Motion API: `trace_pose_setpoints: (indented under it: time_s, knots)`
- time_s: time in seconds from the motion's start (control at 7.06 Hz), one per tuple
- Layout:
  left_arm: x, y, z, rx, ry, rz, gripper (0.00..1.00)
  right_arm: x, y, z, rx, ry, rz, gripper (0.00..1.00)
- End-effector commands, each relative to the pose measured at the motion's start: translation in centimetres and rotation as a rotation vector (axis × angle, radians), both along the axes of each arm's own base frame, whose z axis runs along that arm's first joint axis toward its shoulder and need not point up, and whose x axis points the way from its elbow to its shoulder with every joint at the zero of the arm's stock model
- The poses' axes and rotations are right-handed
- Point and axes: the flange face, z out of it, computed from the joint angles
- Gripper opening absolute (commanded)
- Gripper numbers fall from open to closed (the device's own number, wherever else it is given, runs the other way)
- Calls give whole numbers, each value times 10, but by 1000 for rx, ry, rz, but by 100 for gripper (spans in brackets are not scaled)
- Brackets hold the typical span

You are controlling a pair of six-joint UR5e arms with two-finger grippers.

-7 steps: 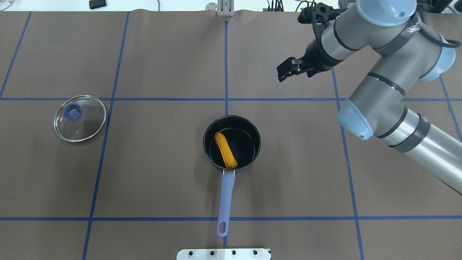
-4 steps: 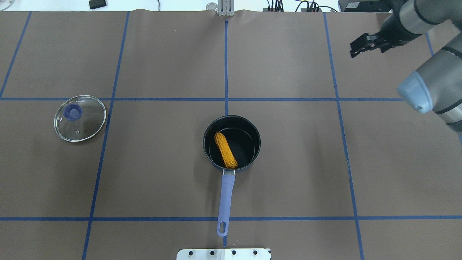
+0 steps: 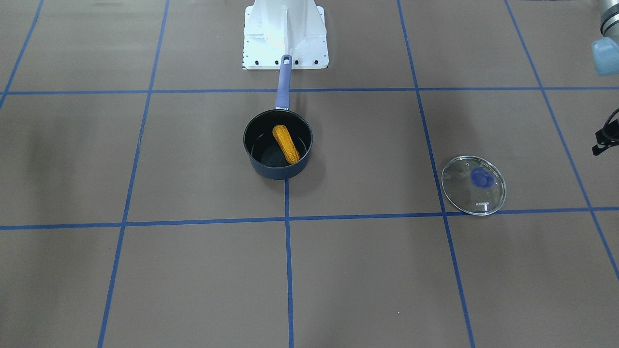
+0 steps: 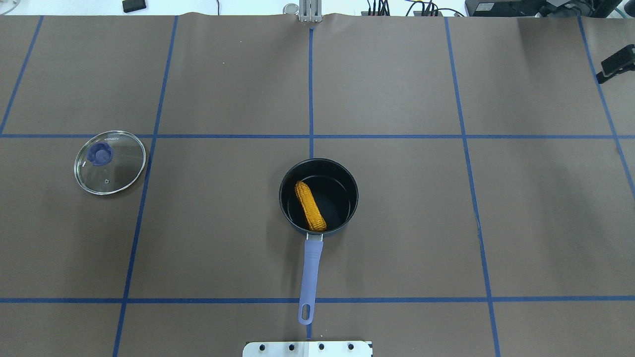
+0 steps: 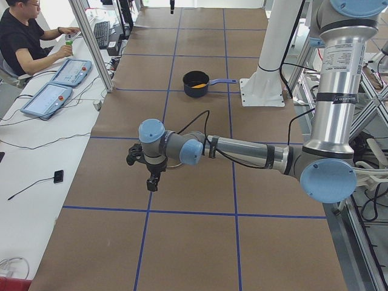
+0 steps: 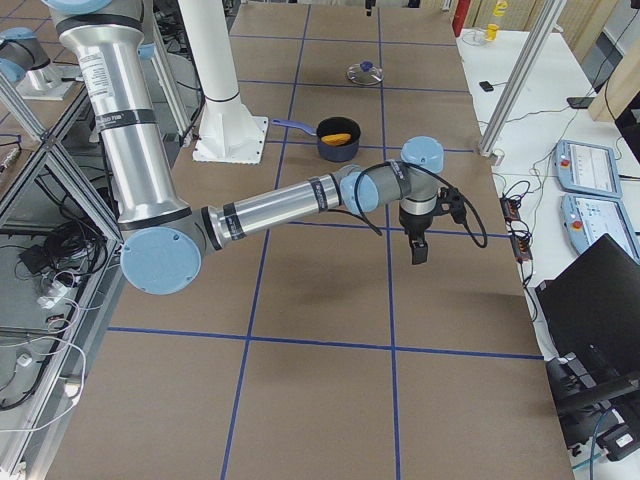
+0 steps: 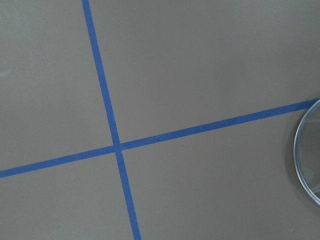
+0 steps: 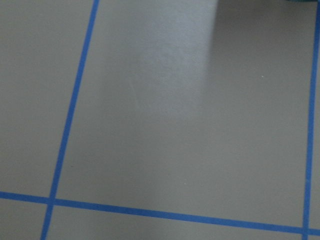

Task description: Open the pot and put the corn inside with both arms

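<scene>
The dark navy pot (image 4: 318, 196) stands open at the table's middle, its purple-blue handle (image 4: 309, 275) pointing toward the robot's base. The orange-yellow corn (image 4: 310, 206) lies inside it, as the front-facing view (image 3: 285, 144) also shows. The right gripper (image 4: 607, 69) shows only as a black tip at the overhead view's right edge, far from the pot; in the right side view (image 6: 417, 248) it points down. The left gripper (image 5: 153, 180) hangs over the mat at the table's left end, far from the pot. I cannot tell whether either gripper is open or shut.
The clear glass lid (image 4: 109, 161) with a blue knob lies flat on the mat, left of the pot; its rim shows in the left wrist view (image 7: 306, 150). The white robot base plate (image 4: 307, 348) sits behind the handle's end. Blue tape lines grid the brown mat.
The right arm has swung away to the right, almost out of the overhead view. The pot, the corn and the lid have not moved.
</scene>
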Motion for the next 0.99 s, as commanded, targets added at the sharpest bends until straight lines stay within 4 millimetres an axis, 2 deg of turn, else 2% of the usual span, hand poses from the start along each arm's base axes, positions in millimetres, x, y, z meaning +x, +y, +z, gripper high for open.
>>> trace_pose_setpoints:
  time_s: [0.0, 0.14, 0.28, 0.42, 0.85]
  knots:
    - [0, 0, 0, -1, 0, -1, 99, 55, 49, 77, -110, -51, 22, 100]
    - [0, 0, 0, -1, 0, -1, 99, 76, 70, 100, -151, -62, 58, 100]
    - [0, 0, 0, 0, 0, -1, 99, 84, 95, 126, -190, -57, 65, 100]
    - [-1, 0, -1, 3, 1, -2, 99, 84, 105, 132, -203, -55, 66, 100]
    - [-1, 0, 0, 2, 1, -3, 99, 84, 105, 131, -200, -55, 66, 100]
